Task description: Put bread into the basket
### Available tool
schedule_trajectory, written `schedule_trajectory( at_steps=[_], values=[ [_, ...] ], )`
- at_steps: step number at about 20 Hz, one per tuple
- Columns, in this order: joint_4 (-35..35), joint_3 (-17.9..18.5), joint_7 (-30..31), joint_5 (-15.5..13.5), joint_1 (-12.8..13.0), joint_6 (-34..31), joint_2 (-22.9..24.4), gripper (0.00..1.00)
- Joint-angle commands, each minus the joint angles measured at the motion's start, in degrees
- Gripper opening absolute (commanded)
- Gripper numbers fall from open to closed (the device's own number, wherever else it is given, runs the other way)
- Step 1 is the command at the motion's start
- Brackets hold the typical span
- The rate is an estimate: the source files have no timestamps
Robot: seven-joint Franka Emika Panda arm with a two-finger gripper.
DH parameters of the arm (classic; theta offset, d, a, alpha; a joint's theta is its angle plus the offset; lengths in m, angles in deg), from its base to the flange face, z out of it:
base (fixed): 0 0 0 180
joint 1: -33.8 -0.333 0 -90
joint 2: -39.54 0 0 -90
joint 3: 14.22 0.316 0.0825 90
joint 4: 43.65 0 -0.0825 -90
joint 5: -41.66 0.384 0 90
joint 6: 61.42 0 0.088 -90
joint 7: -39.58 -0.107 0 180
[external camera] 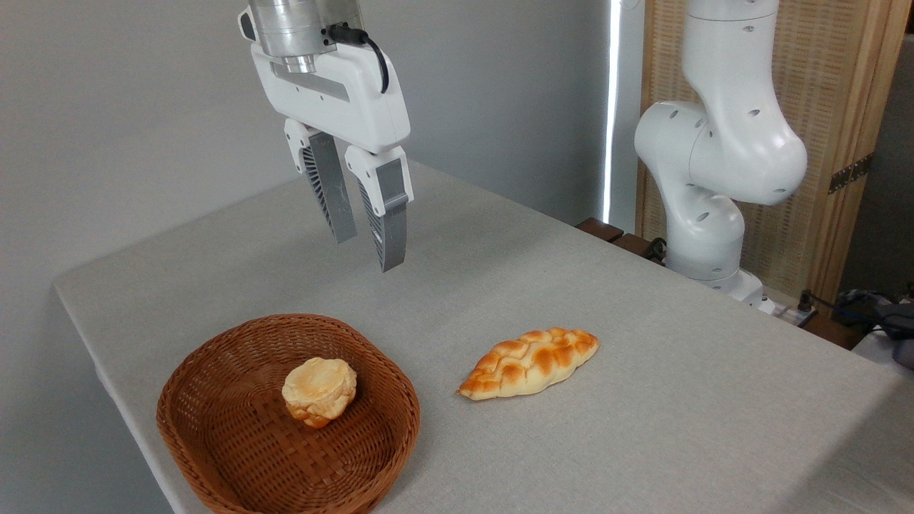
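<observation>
The bread (530, 363), a braided golden-orange loaf with pointed ends, lies flat on the grey tablecloth to the right of the basket (214, 360). That basket is brown woven wicker, shallow and rounded, at the table's front left. My gripper (368, 251) hangs in the air well above the table, behind the basket and to the upper left of the loaf. Its two grey fingers are wide apart and hold nothing.
A small round pale bun (319, 390) sits inside the basket. The white arm base (714, 178) stands at the table's far right edge. The table's left edge runs close to the basket. Cables and dark items (882, 314) lie beyond the right corner.
</observation>
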State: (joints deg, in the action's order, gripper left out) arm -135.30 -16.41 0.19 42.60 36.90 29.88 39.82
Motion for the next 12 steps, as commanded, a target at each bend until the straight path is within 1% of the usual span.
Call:
schedule_trajectory(
  at_steps=[1, 12],
  values=[
    [0.68, 0.51, 1.85, -1.03, 0.25, 0.10, -0.11, 1.00],
    [-0.11, 0.51, 1.69, -1.03, 0.33, 0.11, 0.16, 1.00]
  ],
)
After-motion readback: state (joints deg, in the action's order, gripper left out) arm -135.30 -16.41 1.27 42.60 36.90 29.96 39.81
